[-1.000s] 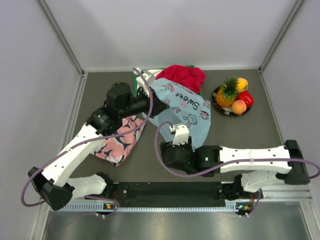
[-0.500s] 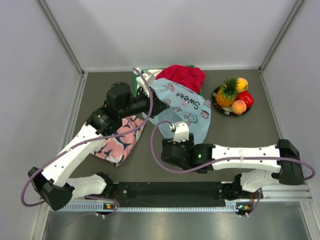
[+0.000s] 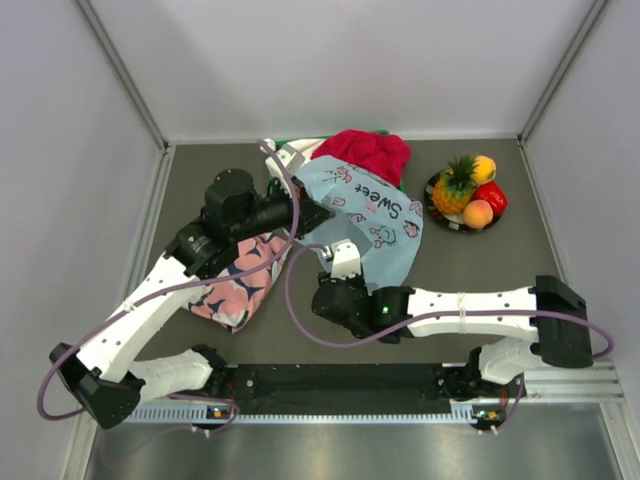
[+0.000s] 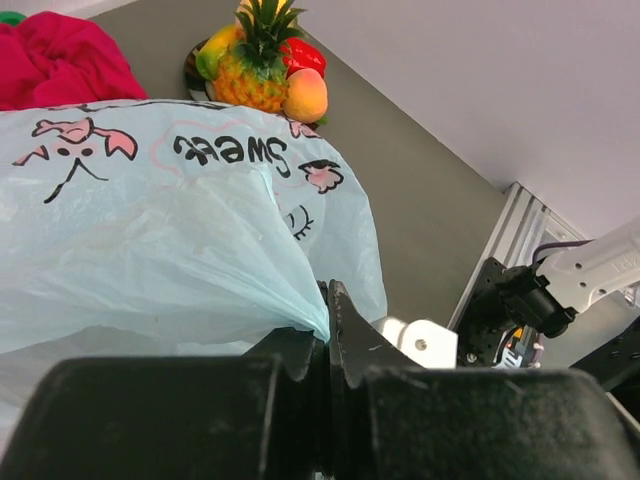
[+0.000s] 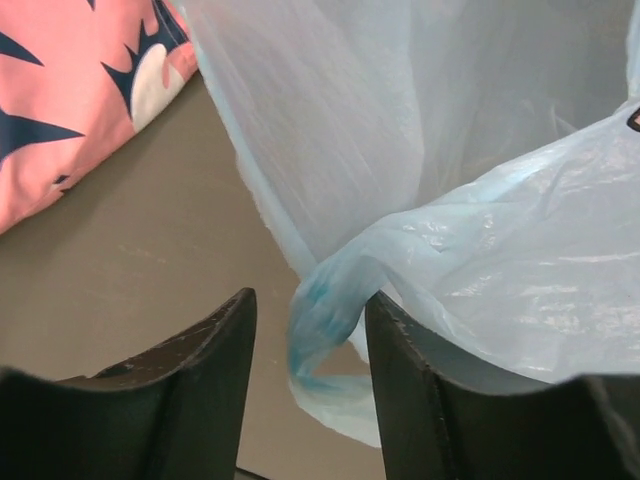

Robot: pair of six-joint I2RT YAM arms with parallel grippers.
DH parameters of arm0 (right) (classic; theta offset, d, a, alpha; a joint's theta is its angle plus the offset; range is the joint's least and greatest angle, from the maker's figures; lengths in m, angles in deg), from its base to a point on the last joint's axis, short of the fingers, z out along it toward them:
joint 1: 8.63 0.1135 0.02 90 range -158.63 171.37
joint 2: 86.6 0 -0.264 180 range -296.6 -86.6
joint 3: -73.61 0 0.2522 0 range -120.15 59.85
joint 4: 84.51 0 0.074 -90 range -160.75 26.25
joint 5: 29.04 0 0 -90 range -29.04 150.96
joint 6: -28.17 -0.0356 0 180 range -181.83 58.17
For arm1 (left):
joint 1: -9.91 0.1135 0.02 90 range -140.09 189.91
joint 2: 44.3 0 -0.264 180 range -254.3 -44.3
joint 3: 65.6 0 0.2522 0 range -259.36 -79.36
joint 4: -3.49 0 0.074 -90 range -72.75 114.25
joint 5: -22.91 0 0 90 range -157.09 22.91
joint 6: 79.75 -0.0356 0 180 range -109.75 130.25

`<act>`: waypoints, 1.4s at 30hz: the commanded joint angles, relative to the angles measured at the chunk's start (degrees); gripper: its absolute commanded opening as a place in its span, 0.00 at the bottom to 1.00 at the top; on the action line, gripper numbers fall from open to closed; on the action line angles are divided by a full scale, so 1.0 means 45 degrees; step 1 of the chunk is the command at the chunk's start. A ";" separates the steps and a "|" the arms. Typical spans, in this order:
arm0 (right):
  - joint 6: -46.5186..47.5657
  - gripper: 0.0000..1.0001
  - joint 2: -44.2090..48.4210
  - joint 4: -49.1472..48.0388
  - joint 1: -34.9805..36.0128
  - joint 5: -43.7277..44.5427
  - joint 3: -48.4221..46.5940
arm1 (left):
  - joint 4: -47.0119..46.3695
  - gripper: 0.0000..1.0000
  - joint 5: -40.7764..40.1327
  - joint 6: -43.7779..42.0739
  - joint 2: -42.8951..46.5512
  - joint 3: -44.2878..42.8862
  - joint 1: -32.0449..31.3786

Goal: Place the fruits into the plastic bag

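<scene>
The light-blue plastic bag (image 3: 370, 215) printed "Sweet" lies mid-table, partly over red cloth. My left gripper (image 3: 322, 213) is shut on a bunched edge of the plastic bag (image 4: 180, 230), lifting it. My right gripper (image 5: 312, 330) is open, its jaws standing either side of a twisted bag handle (image 5: 325, 305) well above the table, just below the bag's near edge (image 3: 343, 250). The pineapple (image 3: 455, 186), mango (image 3: 484, 167), peach (image 3: 478, 213) and red fruit (image 3: 492, 196) sit together on a dark plate (image 3: 440, 217) at the right; they also show in the left wrist view (image 4: 262, 62).
A pink cloth with navy shark print (image 3: 240, 280) lies left of the bag, also in the right wrist view (image 5: 70, 90). Red clothes (image 3: 365, 152) on a green tray sit behind the bag. Enclosure walls ring the table.
My right arm has moved left and forward, bringing its open gripper up to the bag's near handle. My left gripper stayed in place, still holding the bag.
</scene>
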 commanded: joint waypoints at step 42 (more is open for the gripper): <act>0.4947 0.00 0.5306 -0.1182 -0.8069 -0.3460 -0.1151 | 0.3006 0.00 -0.5533 -0.0890 -0.0971 -0.1439 0.0510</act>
